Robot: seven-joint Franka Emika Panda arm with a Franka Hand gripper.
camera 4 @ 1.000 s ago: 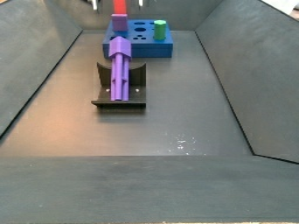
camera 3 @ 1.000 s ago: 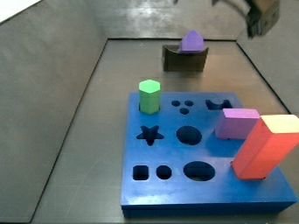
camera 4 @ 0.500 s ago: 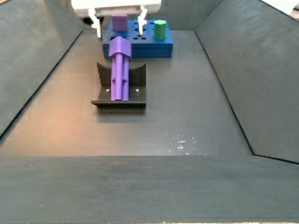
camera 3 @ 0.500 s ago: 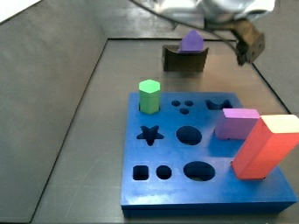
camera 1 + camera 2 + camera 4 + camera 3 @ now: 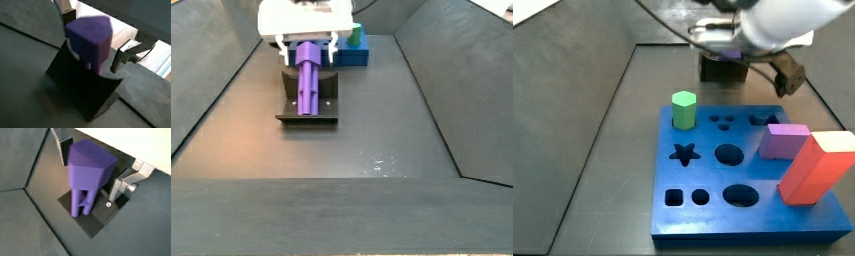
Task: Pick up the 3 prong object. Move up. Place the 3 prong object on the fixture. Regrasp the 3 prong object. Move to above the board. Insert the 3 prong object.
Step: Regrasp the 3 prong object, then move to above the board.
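Purple and long, the 3 prong object (image 5: pixel 310 72) lies in the fixture (image 5: pixel 309 110), prongs toward the near edge of the worktop and roofed end toward the far edge. My gripper (image 5: pixel 93 165) straddles that far end, fingers (image 5: pixel 121 184) spread wide on either side with gaps showing in both wrist views, holding nothing. If I close off-centre, I judge the sloped roof faces could twist the piece in the notch. Farther back, the board (image 5: pixel 747 170) waits; a skewed grasp would misalign the prongs there.
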